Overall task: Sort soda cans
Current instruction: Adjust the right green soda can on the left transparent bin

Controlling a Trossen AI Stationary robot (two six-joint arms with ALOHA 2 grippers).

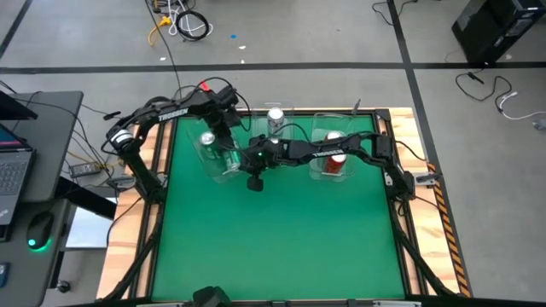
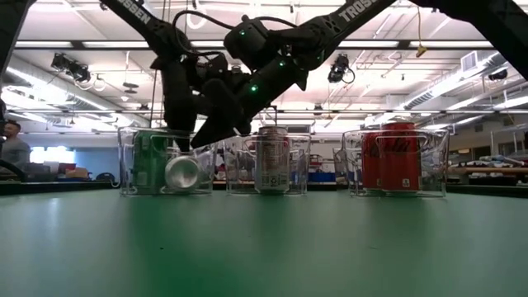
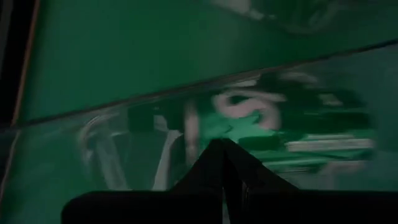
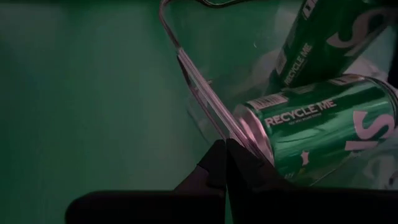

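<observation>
The fallen green can (image 4: 323, 134) lies on its side in the left tray (image 4: 186, 74), just beyond the clenched, empty right gripper (image 4: 225, 163). Its long axis runs across the fingers. The left gripper (image 3: 222, 163), also clenched and empty, hangs above the same tray.

Three trays stand in a row along the table's (image 1: 273, 247) far edge. The left tray (image 2: 130, 169) holds one upright can (image 2: 148, 161) and a tipped can (image 2: 183, 173); the middle tray (image 2: 235, 165) holds two cans (image 2: 271, 159); the right tray (image 2: 437, 162) holds cans (image 2: 398, 157).

High cam: straight down over the whole table (image 1: 273, 239). Low cam: table height, level, facing the three clear trays (image 2: 268, 163) and room behind. Both wrist cams sit very close on the left tray's (image 4: 193, 87) wall and green cans (image 4: 317, 134).
</observation>
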